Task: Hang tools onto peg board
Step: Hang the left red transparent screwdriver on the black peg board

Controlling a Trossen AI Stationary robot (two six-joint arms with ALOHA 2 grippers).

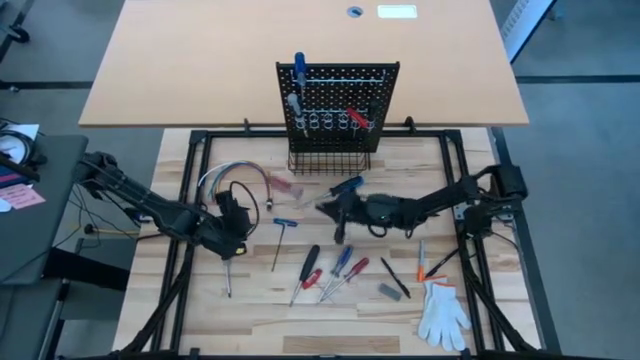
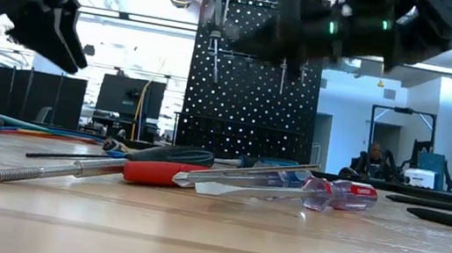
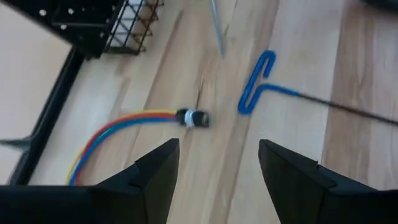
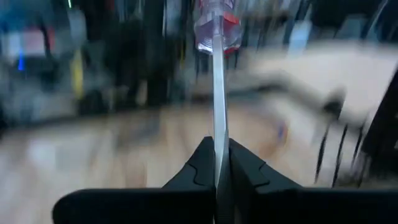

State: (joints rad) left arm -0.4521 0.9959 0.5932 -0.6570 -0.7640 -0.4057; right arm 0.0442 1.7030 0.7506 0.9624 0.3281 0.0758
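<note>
Apparently nothing legible; right gripper (image 4: pixel 216 163) pinches screwdriver (image 4: pixel 216 37).

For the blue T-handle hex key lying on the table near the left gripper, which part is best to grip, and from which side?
Grip the blue T-handle hex key by its blue looped handle, coming straight down from above. It lies flat on the wood, and the handle is its thickest part; the long shaft is probably too thin to pinch surely. The left gripper hovers open close by, with the coloured wires beside it.

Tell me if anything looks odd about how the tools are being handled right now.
One thing: the right gripper pinches a clear-and-red-handled screwdriver by its thin metal shaft, not the handle. The left gripper is open above the table, near a blue T-handle hex key.
</note>
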